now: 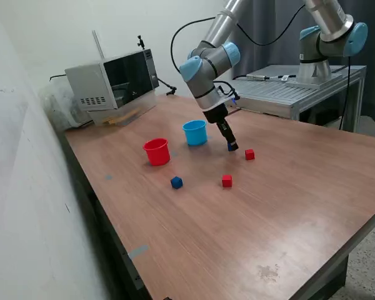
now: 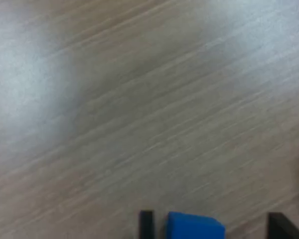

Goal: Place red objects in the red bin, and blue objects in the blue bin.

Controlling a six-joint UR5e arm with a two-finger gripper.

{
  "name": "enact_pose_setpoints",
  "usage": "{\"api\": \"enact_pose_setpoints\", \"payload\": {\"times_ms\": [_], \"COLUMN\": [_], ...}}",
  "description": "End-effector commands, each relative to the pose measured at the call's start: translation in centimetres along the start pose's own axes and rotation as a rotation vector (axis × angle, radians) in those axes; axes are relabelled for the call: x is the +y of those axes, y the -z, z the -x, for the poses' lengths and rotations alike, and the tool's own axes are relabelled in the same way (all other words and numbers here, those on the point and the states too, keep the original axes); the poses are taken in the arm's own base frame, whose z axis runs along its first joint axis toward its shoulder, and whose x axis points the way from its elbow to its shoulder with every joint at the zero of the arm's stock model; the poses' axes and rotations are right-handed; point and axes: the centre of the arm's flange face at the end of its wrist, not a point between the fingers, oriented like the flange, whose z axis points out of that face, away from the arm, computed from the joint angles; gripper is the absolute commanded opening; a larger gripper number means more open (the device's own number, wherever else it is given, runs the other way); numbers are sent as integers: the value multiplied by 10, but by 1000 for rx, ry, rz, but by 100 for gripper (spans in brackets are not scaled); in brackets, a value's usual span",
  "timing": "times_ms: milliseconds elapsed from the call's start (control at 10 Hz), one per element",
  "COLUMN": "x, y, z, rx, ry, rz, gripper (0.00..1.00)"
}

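Observation:
My gripper (image 1: 231, 146) is down at the wooden table top, just to the exterior view's right of the light-blue cup, the blue bin (image 1: 195, 132). A dark-blue cube (image 2: 194, 227) lies between its two dark fingers (image 2: 146, 224) in the wrist view, with gaps on both sides; my gripper (image 2: 214, 228) is open around it. A sliver of that cube (image 1: 232, 149) shows at the fingertips. The red bin (image 1: 157, 152) stands to the exterior view's left of the blue one. A second blue cube (image 1: 176, 182) and two red cubes (image 1: 227, 180) (image 1: 249, 154) rest on the table.
A grey box-like appliance (image 1: 112, 78) stands at the table's back corner by the wall. Behind the table are a metal bench (image 1: 287, 87) and a second arm (image 1: 328, 37). The table's near edge (image 1: 281, 294) runs along the front.

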Motion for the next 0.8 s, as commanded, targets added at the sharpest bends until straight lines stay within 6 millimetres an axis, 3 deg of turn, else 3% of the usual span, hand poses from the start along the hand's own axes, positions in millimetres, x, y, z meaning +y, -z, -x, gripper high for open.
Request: {"api": "enact_pose_setpoints", "payload": {"times_ms": [0,300,500,700], "x": [2,6,-9,-22], "y": [3,18,94,145], "z": [-3,-1,-3,4], "rx": [4,5,32,-23], "ry": [18,19,41,41], "rz": [7,36,162,272], "gripper": [0,0,0,0]}}
